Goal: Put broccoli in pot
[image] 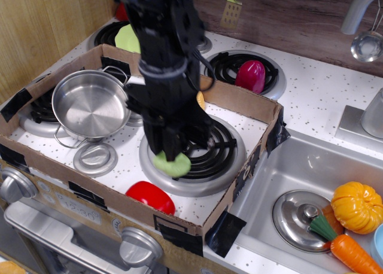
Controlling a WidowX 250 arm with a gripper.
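Observation:
My gripper (pixel 169 155) is shut on the pale lime-green broccoli (pixel 172 164) and holds it above the front burner (pixel 206 166), inside the cardboard box. The broccoli's smooth, round end hangs below the black fingers. The shiny steel pot (pixel 91 104) stands empty at the left of the box, to the left of and a little behind the gripper. The black arm rises behind the gripper and hides part of the stove's middle.
A red toy (pixel 151 196) lies at the box's front wall (pixel 108 197). A light-green plate (pixel 127 39) sits at the back left, a magenta toy (pixel 250 76) on the back burner. The sink at right holds a steel lid (pixel 297 213), pumpkin (pixel 357 207) and carrot (pixel 353 253).

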